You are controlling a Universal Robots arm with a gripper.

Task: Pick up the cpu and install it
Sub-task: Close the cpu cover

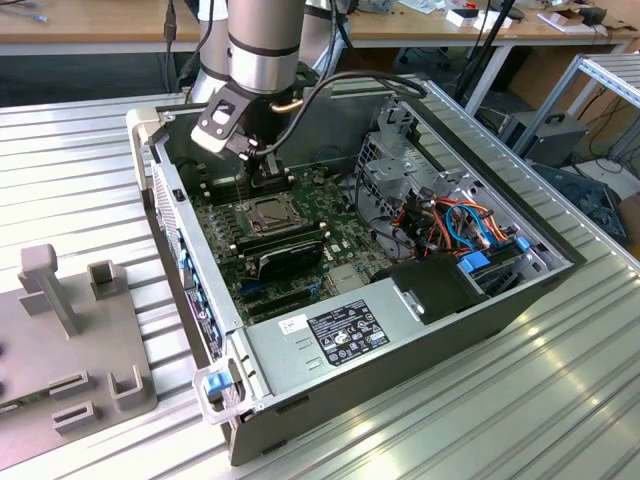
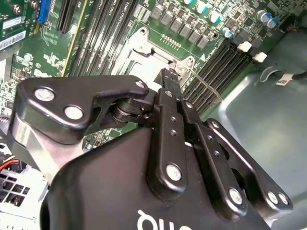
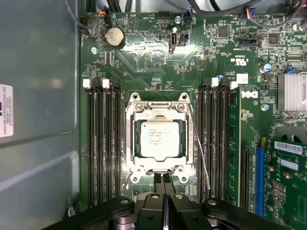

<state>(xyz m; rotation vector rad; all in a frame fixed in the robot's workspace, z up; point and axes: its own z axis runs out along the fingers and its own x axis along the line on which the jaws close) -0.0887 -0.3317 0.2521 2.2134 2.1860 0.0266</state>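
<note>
The cpu [image 3: 160,139], a small square chip with a silver-grey top, lies flat inside the metal-framed socket [image 3: 160,101] on the green motherboard. The socket's thin wire lever [image 3: 199,143] runs along one side of the frame. My gripper [image 3: 164,181] is shut, its two black fingers pressed together with nothing between them. The tips sit just at the edge of the socket frame, beside the cpu. In the second wrist view the joined fingers [image 2: 169,96] point down at a corner of the socket. In the exterior view the gripper [image 1: 266,168] hangs over the socket [image 1: 272,211] inside the open computer case.
Black memory slots [image 3: 103,139] flank the socket on both sides. The grey case wall [image 3: 38,96] stands close by. A grey power-supply box [image 1: 330,335], a metal drive cage [image 1: 400,165] and coloured cables [image 1: 462,225] fill the case. A grey fixture [image 1: 60,330] sits at the exterior view's left.
</note>
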